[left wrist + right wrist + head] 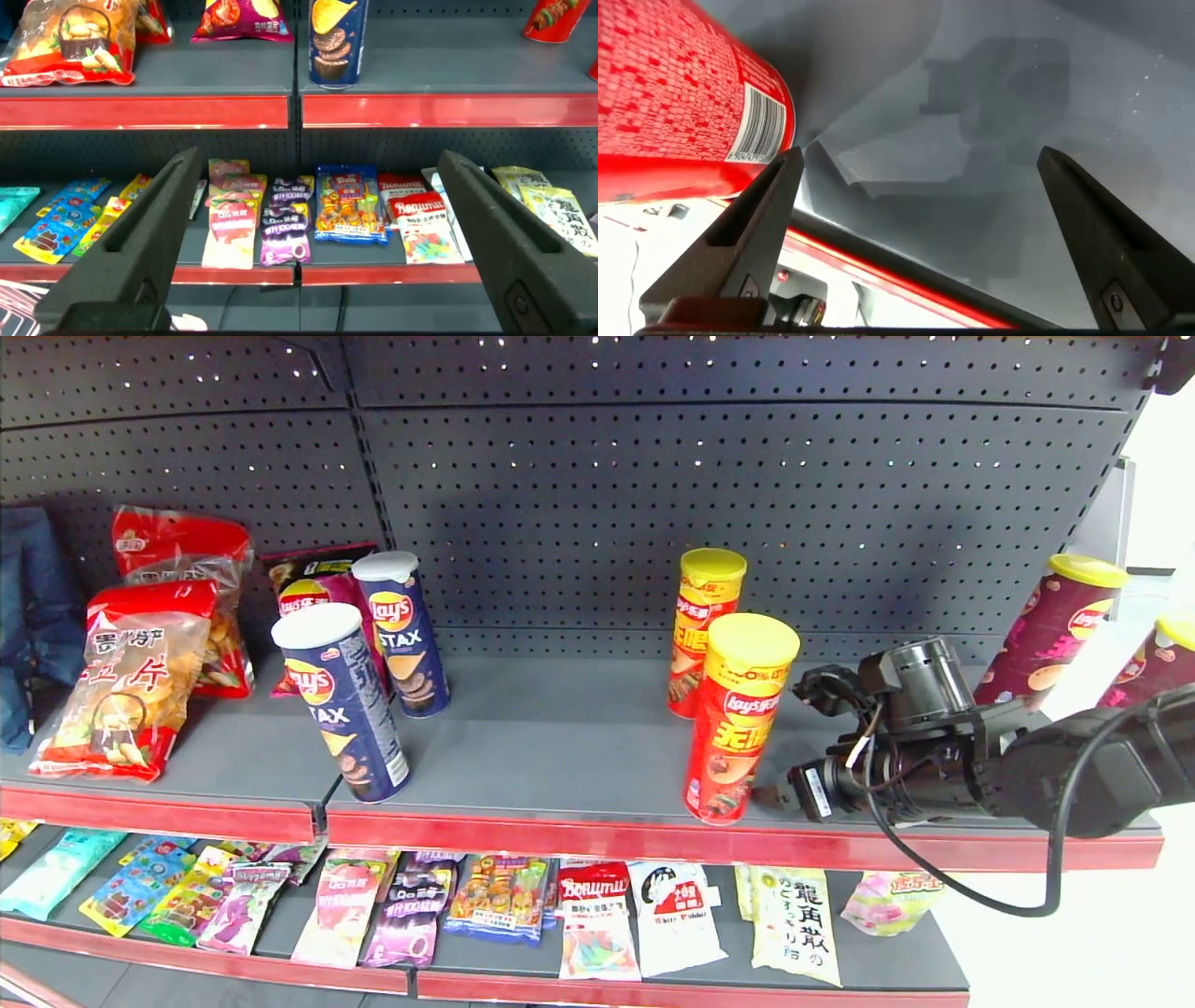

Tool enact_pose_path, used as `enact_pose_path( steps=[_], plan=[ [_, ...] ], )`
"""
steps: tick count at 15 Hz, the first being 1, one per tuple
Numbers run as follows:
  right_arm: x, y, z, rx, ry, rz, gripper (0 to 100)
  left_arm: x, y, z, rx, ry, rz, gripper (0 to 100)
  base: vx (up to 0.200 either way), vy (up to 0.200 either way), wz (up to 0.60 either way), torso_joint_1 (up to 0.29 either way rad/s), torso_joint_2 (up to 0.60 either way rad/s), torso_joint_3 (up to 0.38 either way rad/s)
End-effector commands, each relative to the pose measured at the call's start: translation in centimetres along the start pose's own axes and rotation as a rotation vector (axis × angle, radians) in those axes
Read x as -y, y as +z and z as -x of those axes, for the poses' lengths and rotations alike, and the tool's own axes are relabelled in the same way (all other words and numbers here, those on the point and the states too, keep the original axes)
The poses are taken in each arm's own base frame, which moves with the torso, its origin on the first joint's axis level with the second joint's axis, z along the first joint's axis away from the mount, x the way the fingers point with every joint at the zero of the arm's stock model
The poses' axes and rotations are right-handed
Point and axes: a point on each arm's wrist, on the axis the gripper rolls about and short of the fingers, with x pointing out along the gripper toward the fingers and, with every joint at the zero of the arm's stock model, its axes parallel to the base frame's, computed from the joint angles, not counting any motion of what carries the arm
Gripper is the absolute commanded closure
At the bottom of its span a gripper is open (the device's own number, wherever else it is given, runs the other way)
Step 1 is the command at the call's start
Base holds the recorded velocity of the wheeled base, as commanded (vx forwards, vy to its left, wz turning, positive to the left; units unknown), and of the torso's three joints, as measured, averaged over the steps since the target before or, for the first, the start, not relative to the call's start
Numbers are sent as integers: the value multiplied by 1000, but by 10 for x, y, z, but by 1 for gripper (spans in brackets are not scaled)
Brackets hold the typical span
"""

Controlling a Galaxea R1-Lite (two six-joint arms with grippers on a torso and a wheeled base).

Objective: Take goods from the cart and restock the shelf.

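Note:
A red chip can with a yellow lid (740,728) stands upright near the front edge of the grey upper shelf (560,737). A second red can (705,625) stands just behind it. My right gripper (767,795) is low at the front can's base, to its right, lying across the shelf. In the right wrist view the right gripper (922,154) is open, and the red can (682,93) lies outside one finger (771,201), not between the two. In the left wrist view my left gripper (318,159) is open and holds nothing, facing the lower shelf.
Two blue cans (344,705) (403,633) stand left of centre, with snack bags (131,681) at the far left. Two purple cans (1050,625) (1153,663) lean at the right end. Candy bags (350,205) fill the lower shelf. Bare shelf lies between the blue and red cans.

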Motion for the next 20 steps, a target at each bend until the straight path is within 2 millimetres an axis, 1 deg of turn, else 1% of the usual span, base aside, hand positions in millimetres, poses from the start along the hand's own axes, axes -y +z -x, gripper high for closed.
enact_pose_path(
  steps=[1, 2, 12, 14, 20],
  plan=[
    [-1, 2, -1, 6, 3, 3, 0, 0, 0, 0, -2, 0, 0, 0, 0, 0, 0, 0, 0, 0],
    [-1, 4, -1, 15, 2, 2, 0, 0, 0, 0, 0, 0, 0, 0, 0, 0, 0, 0, 0, 0],
    [-9, 5, -4, 11, 2, 19, 0, 0, 0, 0, 0, 0, 0, 0, 0, 0, 0, 0, 0, 0],
    [-14, 4, -6, 6, 12, 29, 0, 0, 0, 0, 0, 0, 0, 0, 0, 0, 0, 0, 0, 0],
    [-17, 7, -7, 15, 17, 35, 0, 0, 0, 0, 0, 0, 0, 0, 0, 0, 0, 0, 0, 0]
  ],
)
